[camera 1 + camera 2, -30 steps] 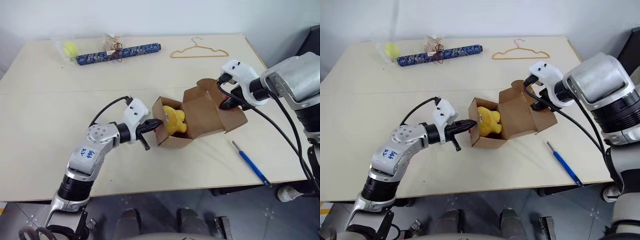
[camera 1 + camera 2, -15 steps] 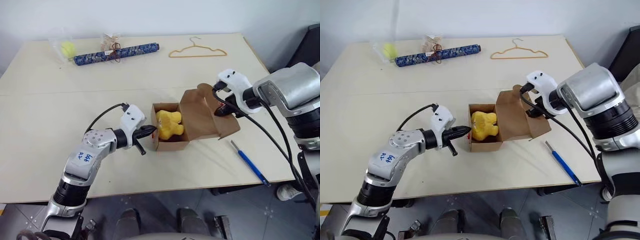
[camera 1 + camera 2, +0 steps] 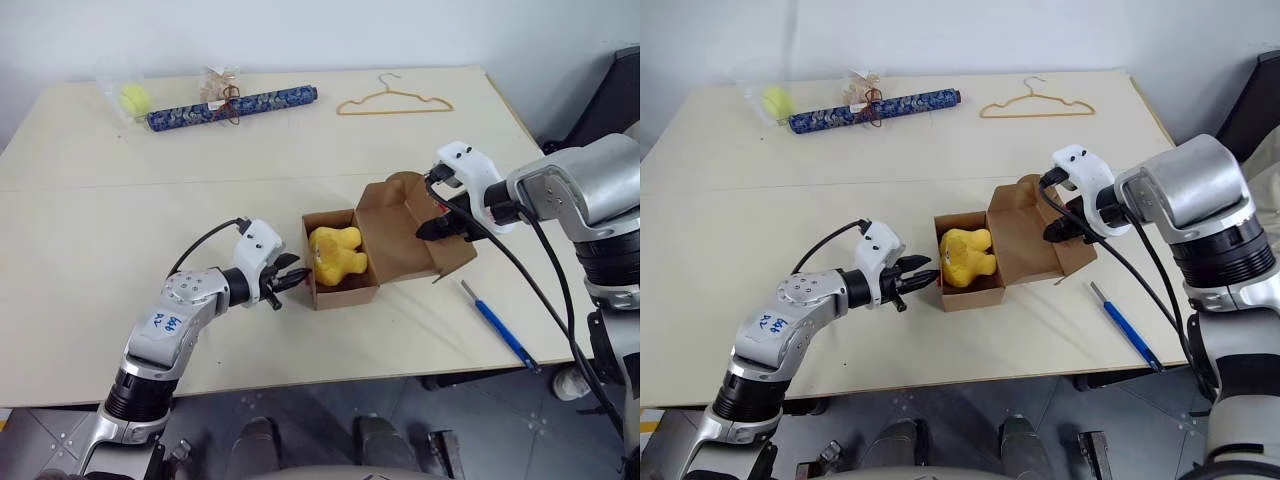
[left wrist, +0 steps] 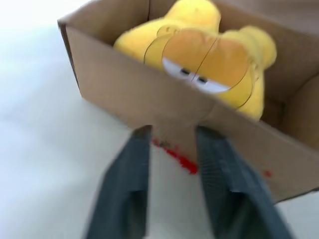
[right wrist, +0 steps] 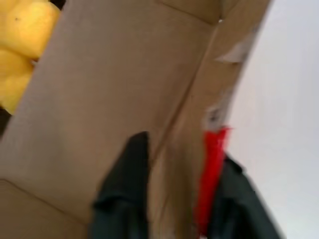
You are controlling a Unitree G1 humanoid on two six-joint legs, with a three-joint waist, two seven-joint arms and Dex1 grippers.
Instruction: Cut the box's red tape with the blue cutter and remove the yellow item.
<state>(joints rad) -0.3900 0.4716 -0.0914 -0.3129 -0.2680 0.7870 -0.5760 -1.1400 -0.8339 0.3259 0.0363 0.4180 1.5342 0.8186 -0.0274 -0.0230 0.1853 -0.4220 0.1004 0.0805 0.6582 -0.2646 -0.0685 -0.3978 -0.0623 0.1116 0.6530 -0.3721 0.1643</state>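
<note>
A small brown cardboard box (image 3: 345, 260) sits open near the middle of the pale, smooth desk (image 3: 120, 230), its matte lid flap folded back to the right. Inside lies the soft, lumpy yellow plush item (image 3: 335, 254) (the left wrist view shows a cartoon face with half-closed eyes printed on it), filling most of the box's cavity.

The left hand (image 3: 290, 279) is at the box's left wall, its two black fingers (image 4: 130, 185) apart and just short of the cardboard, with smudges of red tape (image 4: 177, 157) on the wall between them. The right hand (image 3: 428, 231) is at the far right edge of the open flap; its fingers (image 5: 124, 194) stand apart on either side of the flap's edge, where a strip of the glossy red tape clings.

The thin blue pen-like cutter (image 3: 502, 328) lies flat on the desk, right of the box and nearer the front edge, touching nothing.

Along the far side lie a long dark blue patterned roll (image 3: 232, 106), a yellow-green ball in clear wrap (image 3: 135, 96) and a thin tan wire hanger (image 3: 394, 101).
</note>
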